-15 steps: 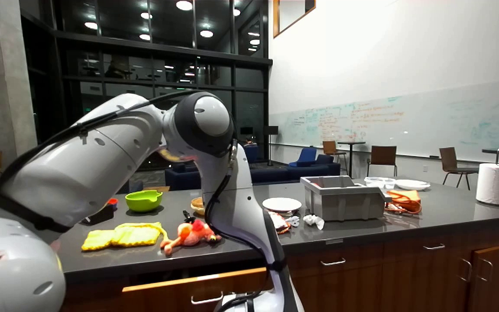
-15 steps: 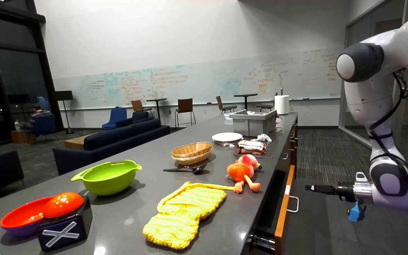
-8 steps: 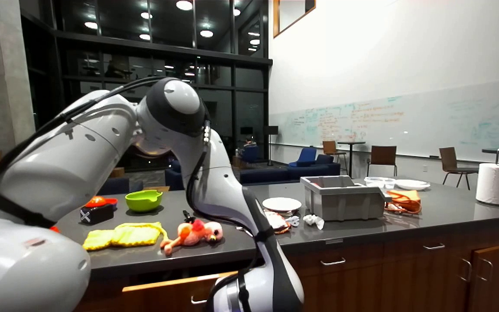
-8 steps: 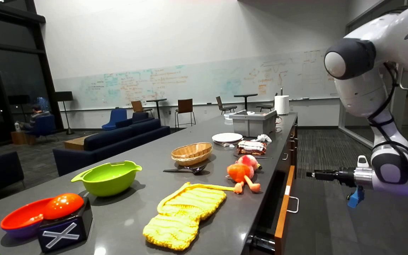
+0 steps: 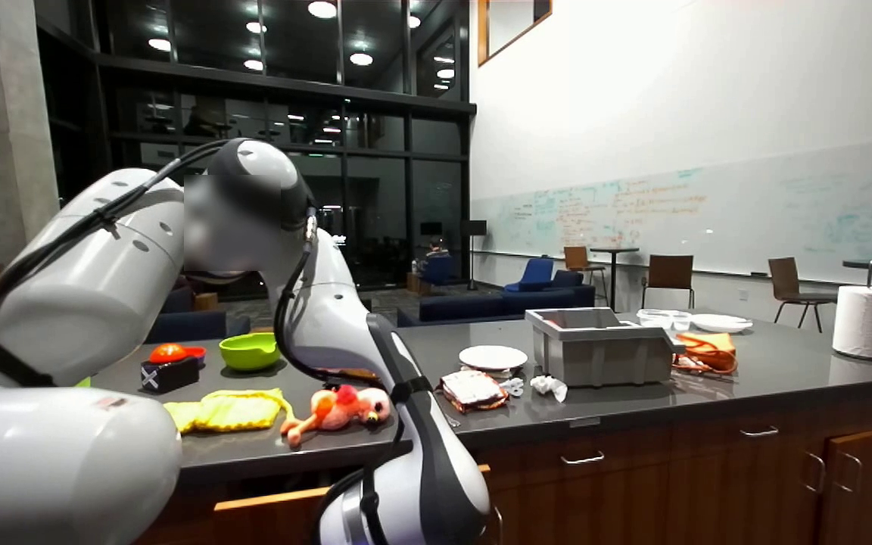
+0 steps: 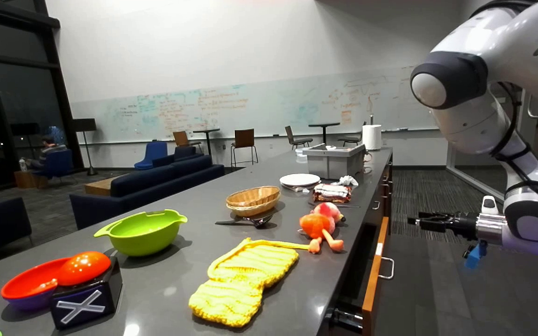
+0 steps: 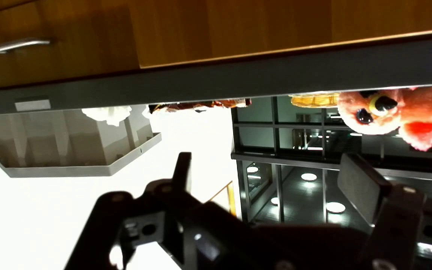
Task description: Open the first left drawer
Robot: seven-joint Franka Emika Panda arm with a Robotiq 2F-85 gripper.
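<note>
The first left drawer (image 6: 374,280) is pulled out from under the counter. Its brown wooden front and top edge also show in an exterior view (image 5: 269,502), partly behind the arm. Its pale bar handle (image 6: 387,269) shows in an exterior view, with nothing around it. In the wrist view, which stands upside down, the drawer front (image 7: 238,30) runs along the top and its handle is out of view. My gripper (image 6: 413,221) is in front of the drawer, higher than the handle and apart from it. In the wrist view the gripper (image 7: 273,178) has its fingers wide apart with nothing between them.
The grey counter (image 6: 166,289) edge lies above the drawer. A pink plush toy (image 6: 320,221) and yellow knitted cloth (image 6: 245,284) lie near that edge. A grey bin (image 5: 602,352) stands farther along. A closed neighbouring drawer has its own handle (image 5: 582,459).
The arm has swung left in an exterior view. The gripper has risen and drawn slightly farther from the drawer front. The drawer stays pulled out, unchanged.
</note>
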